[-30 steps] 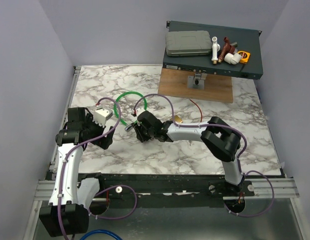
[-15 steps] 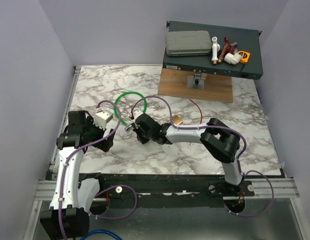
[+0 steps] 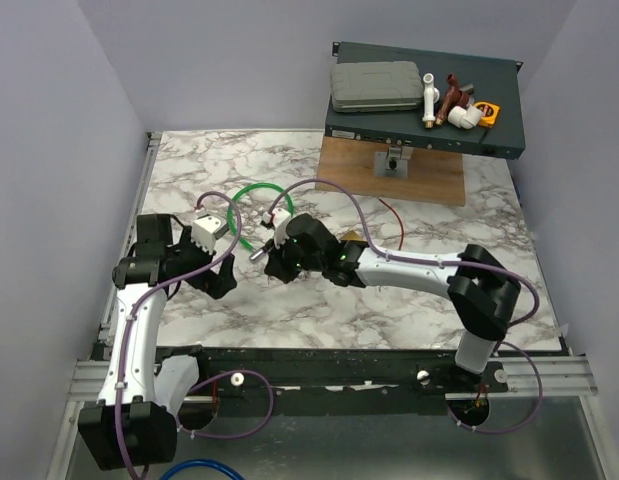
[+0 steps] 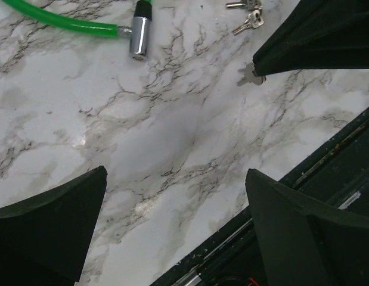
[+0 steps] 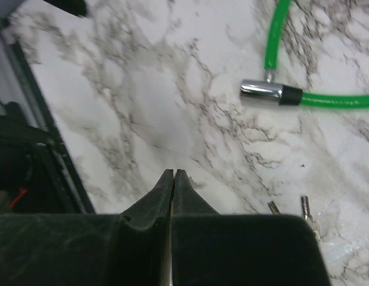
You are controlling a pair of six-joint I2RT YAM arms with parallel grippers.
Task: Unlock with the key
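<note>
While my left gripper [image 4: 178, 220] hung wide apart, right gripper [image 5: 173, 174] sat pressed together at a key [image 4: 250, 75]; hold unclear.

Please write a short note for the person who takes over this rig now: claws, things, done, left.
Left claw: open, empty, over the table.
Right claw: shut; a small key shows at its tip, grip not certain.
Green cable: on the table, its metal end untouched; spare keys lie nearby.
Done: key reached. Left: confirm the grip, insert the key in the lock, turn.
</note>
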